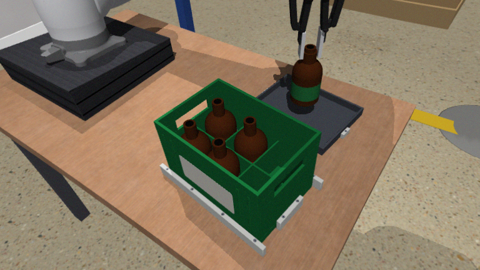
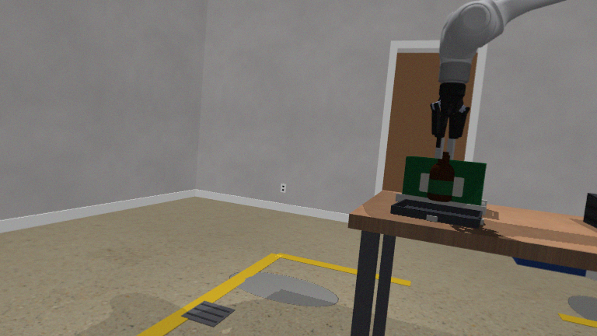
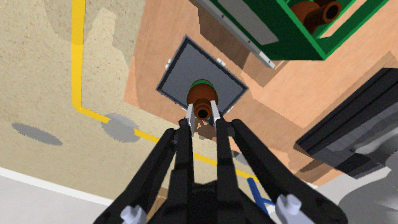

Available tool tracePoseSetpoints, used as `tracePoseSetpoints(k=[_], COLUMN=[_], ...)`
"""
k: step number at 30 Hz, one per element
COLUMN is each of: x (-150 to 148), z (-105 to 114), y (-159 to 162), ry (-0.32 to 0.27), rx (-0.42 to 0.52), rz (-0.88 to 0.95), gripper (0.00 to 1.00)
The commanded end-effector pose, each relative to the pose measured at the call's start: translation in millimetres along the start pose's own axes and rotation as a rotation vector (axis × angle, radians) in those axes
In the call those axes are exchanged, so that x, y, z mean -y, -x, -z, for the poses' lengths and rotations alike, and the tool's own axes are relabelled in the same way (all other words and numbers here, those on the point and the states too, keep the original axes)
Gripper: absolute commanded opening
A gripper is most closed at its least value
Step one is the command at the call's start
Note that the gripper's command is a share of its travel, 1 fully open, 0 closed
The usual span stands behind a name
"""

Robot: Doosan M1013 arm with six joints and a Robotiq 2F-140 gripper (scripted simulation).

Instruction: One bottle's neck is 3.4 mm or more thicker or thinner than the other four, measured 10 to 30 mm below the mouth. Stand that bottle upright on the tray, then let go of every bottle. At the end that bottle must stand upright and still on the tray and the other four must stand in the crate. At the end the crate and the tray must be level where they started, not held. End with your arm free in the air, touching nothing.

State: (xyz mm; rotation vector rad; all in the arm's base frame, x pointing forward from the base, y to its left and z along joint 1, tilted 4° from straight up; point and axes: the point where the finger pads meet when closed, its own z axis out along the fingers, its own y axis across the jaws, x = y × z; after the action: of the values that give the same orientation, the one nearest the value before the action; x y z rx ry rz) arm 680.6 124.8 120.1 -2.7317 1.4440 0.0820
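My gripper (image 1: pixel 310 47) is shut on the neck of a brown bottle with a green label (image 1: pixel 305 77). The bottle hangs upright over the dark grey tray (image 1: pixel 314 112), its base at or just above the tray floor; I cannot tell whether it touches. The wrist view looks straight down on the bottle's mouth (image 3: pixel 202 111) between my fingers, with the tray (image 3: pixel 202 77) below. The green crate (image 1: pixel 237 154) stands in front of the tray and holds several brown bottles (image 1: pixel 219 117) upright in its left cells. In the exterior view the held bottle (image 2: pixel 441 180) shows in front of the crate.
The crate sits between white stop rails (image 1: pixel 211 208) on the wooden table. The two right-hand crate cells (image 1: pixel 260 167) are empty. The robot's base stands on a black plinth (image 1: pixel 84 64) at the far left. The table edge lies just beyond the tray.
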Motion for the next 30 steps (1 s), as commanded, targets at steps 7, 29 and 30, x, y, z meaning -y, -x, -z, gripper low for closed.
tracePoseSetpoints(k=[7, 29, 30], x=[0.0, 0.0, 0.0], z=[-16.1, -26.1, -26.1], y=[0.0, 0.0, 0.0], ry=[0.000, 0.000, 0.000], rx=[0.000, 0.000, 0.000], rz=[0.000, 0.000, 0.000], gripper=[0.00, 0.00, 0.00])
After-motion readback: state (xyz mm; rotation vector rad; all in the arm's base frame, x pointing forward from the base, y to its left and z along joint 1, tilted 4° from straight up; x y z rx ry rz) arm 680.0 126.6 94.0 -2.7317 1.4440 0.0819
